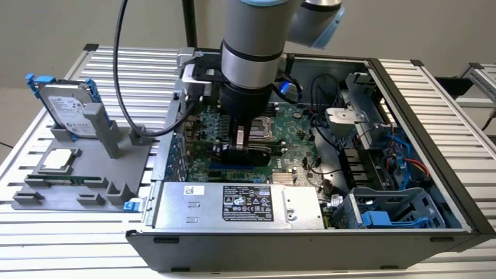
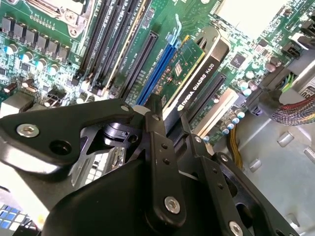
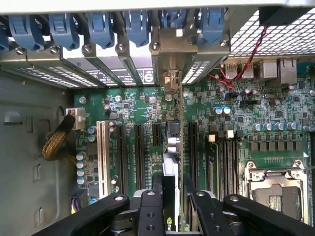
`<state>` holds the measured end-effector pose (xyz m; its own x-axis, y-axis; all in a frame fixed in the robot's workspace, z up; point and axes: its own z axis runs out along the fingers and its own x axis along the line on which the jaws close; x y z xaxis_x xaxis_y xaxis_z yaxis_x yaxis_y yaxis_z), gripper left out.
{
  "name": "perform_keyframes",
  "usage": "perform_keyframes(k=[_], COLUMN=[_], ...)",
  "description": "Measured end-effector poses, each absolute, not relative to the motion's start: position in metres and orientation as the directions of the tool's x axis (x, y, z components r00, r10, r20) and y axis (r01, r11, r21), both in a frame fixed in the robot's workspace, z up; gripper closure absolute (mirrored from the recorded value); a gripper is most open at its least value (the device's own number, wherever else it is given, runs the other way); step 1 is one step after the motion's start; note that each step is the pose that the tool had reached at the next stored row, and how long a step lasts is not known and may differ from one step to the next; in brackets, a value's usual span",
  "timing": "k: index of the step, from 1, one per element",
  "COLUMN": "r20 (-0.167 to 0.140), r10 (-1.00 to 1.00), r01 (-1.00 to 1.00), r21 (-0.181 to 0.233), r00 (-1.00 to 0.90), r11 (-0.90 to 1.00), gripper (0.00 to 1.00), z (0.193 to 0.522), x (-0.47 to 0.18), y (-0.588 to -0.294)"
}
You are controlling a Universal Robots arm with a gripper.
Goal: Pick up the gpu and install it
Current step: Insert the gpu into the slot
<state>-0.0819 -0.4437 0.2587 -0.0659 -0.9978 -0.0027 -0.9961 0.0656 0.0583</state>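
Gripper (image 2: 170, 120) fingers are clamped on the gpu (image 2: 189, 73), which stands on edge over the motherboard (image 1: 298, 125) inside the computer case (image 1: 434, 139). In the first wrist view the card's bracket (image 3: 172, 78) sits against the case's rear slot wall, its lower edge lined up with a blue expansion slot (image 2: 157, 69). By my reading, the seating step is in hand; it calls for straight, even pressure down into that slot.
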Motion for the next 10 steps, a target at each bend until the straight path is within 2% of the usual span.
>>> perform_keyframes(k=[10], r20=[-0.002], r10=[-0.998], r01=[-0.996], r21=[0.058], r00=[-0.066], r11=[0.066], gripper=[1.0], z=[0.2542], x=[-0.0841], y=[-0.4437])
